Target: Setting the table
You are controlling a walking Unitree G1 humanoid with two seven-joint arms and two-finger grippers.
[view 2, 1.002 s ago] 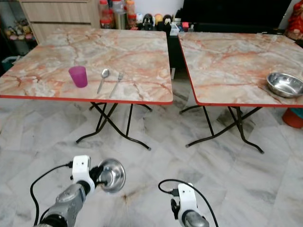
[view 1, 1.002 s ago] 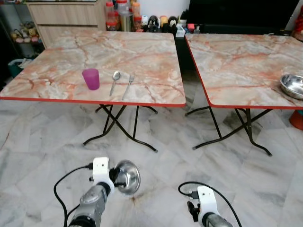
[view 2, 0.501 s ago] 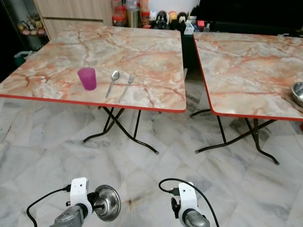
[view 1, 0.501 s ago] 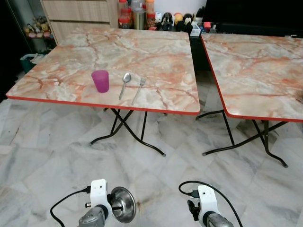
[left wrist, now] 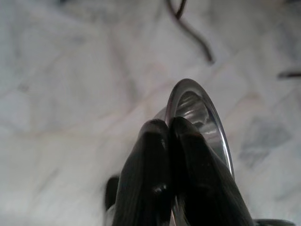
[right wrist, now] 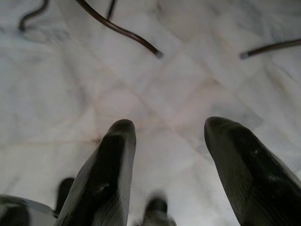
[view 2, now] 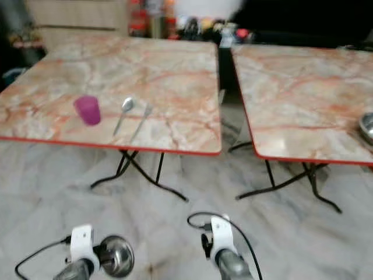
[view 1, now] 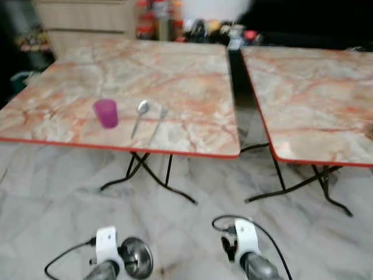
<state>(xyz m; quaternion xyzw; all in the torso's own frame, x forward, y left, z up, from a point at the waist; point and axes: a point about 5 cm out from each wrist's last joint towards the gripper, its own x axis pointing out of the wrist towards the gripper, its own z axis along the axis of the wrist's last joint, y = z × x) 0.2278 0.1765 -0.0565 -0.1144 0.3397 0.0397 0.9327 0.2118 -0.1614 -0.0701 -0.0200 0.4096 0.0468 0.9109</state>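
My left gripper is shut on the rim of a small steel bowl, held low over the floor at the bottom left. My right gripper hangs open beside it with nothing between its fingers. Ahead stands the left marble table with a purple cup, a spoon and a fork laid side by side near its front edge. A second steel bowl rests at the right edge of the right-hand table.
Black folding legs stand under both tables, over a grey marble floor. A narrow gap separates the tables. A wooden cabinet and bottles and jars line the back wall. The head views are blurred.
The whole picture has shifted and blurred, so the camera has moved. The left gripper still holds the bowl low; the right gripper stays open.
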